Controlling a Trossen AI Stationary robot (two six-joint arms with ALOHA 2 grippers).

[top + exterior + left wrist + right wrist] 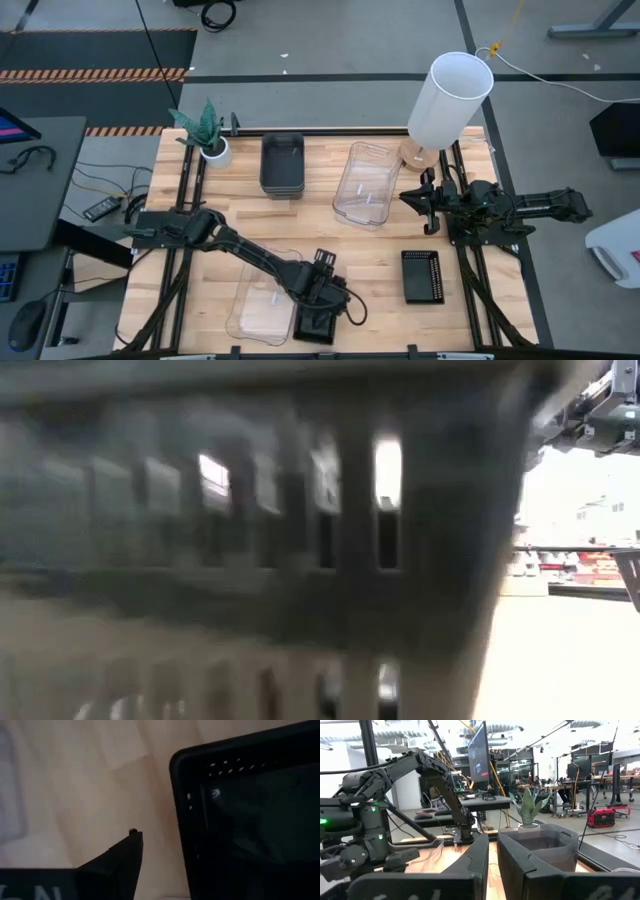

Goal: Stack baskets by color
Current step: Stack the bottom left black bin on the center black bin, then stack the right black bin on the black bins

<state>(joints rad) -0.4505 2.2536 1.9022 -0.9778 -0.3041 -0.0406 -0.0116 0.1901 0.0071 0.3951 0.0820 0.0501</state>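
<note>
A flat black perforated basket (312, 328) sits on the table at the near edge, right of a clear basket (262, 305). It fills the low view as a blurred slotted wall (300, 560). My left gripper (322, 308) hangs over it, pointing steeply down and open. One finger (125, 862) stands outside the basket's corner wall (181, 820) with bare wood between them. A second black basket (422, 276) lies at the near right. The dark grey baskets (282, 163) and another clear basket (365, 183) stand at the back. My right gripper (492, 865) waits at the right, shut, touching nothing. My left gripper: I cannot tell whether it touches the black basket. The one finger that shows stands outside the corner wall (181, 820), clear of it. The other finger is lost against the basket's dark inside.
A tall white cylinder (448, 98) stands at the back right and a small potted plant (207, 135) at the back left. Bare wood (370, 270) lies between the two black baskets. The right arm (500, 208) is folded back at the table's right edge.
</note>
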